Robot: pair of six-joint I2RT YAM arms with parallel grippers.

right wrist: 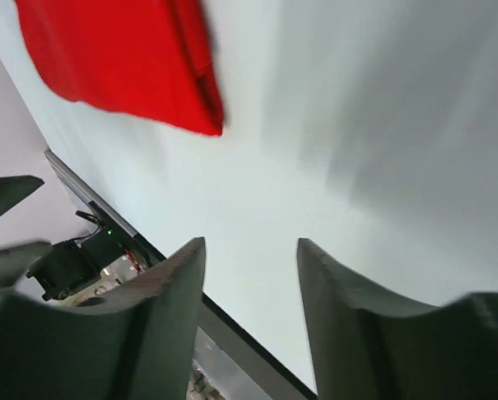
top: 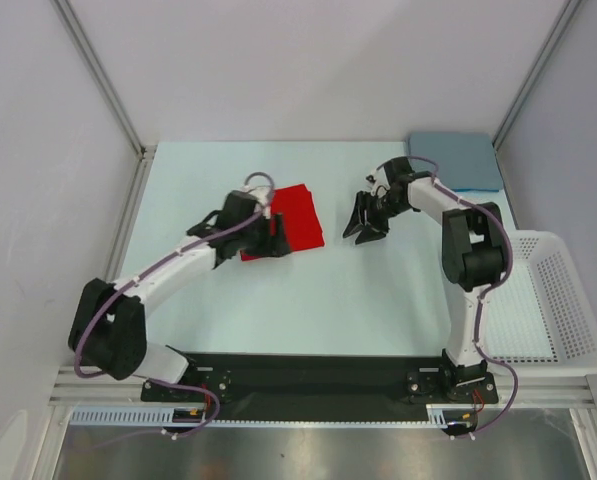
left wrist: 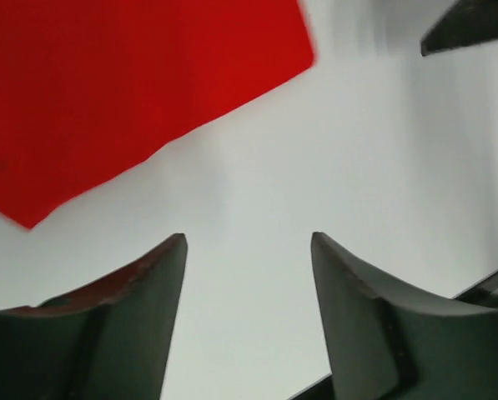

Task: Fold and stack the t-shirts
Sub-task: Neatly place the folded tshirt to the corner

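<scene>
A bright red t-shirt (top: 294, 216) lies folded into a small rectangle at mid-table; it also shows in the left wrist view (left wrist: 132, 92) and the right wrist view (right wrist: 123, 58). A slate blue t-shirt (top: 456, 160) lies folded square at the far right corner. My left gripper (top: 274, 240) hovers at the red shirt's near left edge, open (left wrist: 247, 242), with bare table between its fingers. My right gripper (top: 366, 226) hangs to the right of the red shirt, apart from it, open (right wrist: 250, 243) and empty.
A white mesh basket (top: 553, 300) stands off the table's right side. Metal frame posts (top: 98, 75) rise at the back corners. The black base plate (top: 308, 375) of both arms runs along the near edge.
</scene>
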